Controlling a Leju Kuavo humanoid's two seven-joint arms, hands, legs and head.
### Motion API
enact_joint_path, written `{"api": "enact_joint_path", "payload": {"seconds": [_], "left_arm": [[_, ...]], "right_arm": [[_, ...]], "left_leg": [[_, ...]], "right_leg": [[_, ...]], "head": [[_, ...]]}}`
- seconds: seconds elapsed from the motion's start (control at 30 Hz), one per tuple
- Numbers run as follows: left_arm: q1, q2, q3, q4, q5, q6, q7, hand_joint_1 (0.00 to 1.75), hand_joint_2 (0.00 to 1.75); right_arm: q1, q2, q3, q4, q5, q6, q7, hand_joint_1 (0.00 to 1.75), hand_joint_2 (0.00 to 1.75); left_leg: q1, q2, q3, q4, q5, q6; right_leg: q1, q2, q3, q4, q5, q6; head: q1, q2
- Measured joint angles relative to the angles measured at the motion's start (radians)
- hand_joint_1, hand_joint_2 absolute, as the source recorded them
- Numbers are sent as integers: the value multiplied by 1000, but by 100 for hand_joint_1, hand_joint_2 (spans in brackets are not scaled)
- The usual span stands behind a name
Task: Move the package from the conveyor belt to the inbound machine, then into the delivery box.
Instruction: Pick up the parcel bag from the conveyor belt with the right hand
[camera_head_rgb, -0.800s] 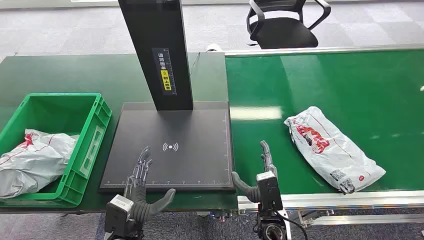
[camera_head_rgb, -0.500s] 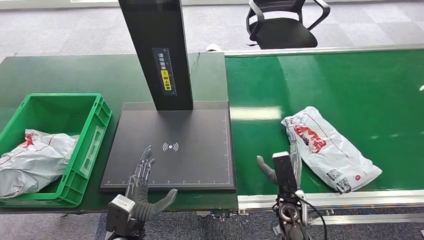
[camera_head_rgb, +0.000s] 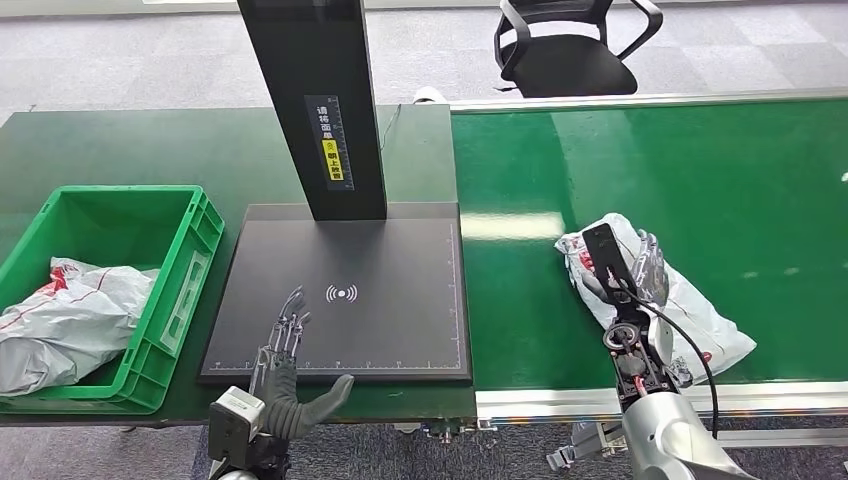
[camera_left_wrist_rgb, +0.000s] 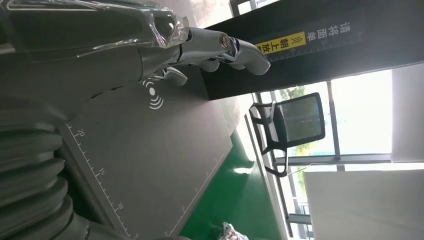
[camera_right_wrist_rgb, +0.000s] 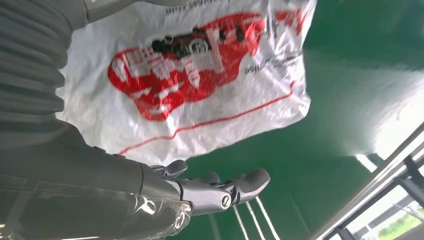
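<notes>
Conveyor belt (camera_head_rgb: 700, 160): green, carrying the package.
Inbound machine (camera_head_rgb: 340, 290): dark flat plate with an upright column.
Delivery box (camera_head_rgb: 180, 270): green crate left of the machine, one bag inside.
Package (camera_head_rgb: 690, 300): white and red, on the belt near its front edge.
Right hand (camera_head_rgb: 640, 268): over the package, fingers apart, gripping nothing.
Left hand (camera_head_rgb: 285, 375): at the plate's front edge, fingers spread.

A dark green table (camera_head_rgb: 150, 150) on the left carries a green plastic crate (camera_head_rgb: 185, 265) and a black scanner platform (camera_head_rgb: 340, 330). The bright green conveyor belt (camera_head_rgb: 720, 170) on the right bears a white-and-red plastic package (camera_head_rgb: 700, 310).
</notes>
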Motion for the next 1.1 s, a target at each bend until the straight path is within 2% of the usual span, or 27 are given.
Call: {"api": "enact_joint_path", "payload": {"seconds": [0.1,0.23,0.37,0.57,0.67,0.87,0.9,1.0,1.03,1.1], "left_arm": [[2,4,0,0,26,-19,-15,0,175],[5,10,-4,0,56,-41,-37,0,175],[5,13,-5,0,67,-48,-37,0,175],[2,13,-6,0,68,-56,-30,0,175],[2,13,-6,0,68,-59,-29,0,175],[2,13,-6,0,68,-59,-28,0,175],[2,13,-6,0,68,-59,-27,0,175],[1,13,-6,0,68,-60,-23,0,175],[0,13,-6,0,68,-60,-20,0,175],[0,14,-6,0,68,-60,-18,0,175]], "right_arm": [[-39,-15,21,39,88,55,104,0,175],[-60,-24,57,84,160,236,236,0,175],[-51,-24,79,115,205,372,328,0,175],[-63,-23,114,134,269,513,474,0,175],[-70,-21,128,137,288,551,515,0,175],[-72,-18,143,141,301,571,531,2,175],[-73,-18,147,142,307,578,539,40,175],[-72,-14,156,142,327,589,561,168,175],[-72,-13,159,142,332,589,565,175,175],[-73,-11,164,142,342,587,569,175,175]], "left_leg": [[0,0,0,0,0,0],[0,-1,0,0,0,0],[0,-2,0,0,0,0],[0,-4,3,0,0,0],[0,-7,4,0,0,0],[0,-9,6,0,0,1],[0,-9,7,0,0,1],[0,-11,8,0,0,1],[0,-12,9,0,0,1],[0,-12,9,0,0,1]], "right_leg": [[0,0,0,0,0,0],[0,-1,0,0,0,0],[0,-1,0,0,0,0],[0,-5,3,-1,-1,1],[0,-9,6,-1,-2,1],[0,-10,9,-1,-2,1],[0,-11,10,-1,-2,1],[0,-12,12,-1,-3,2],[0,-13,12,-1,-3,2],[0,-13,13,-1,-3,2]], "head": [[0,0],[0,0],[0,0],[0,0],[0,0],[0,0],[0,0],[0,0],[0,0],[0,0]]}}
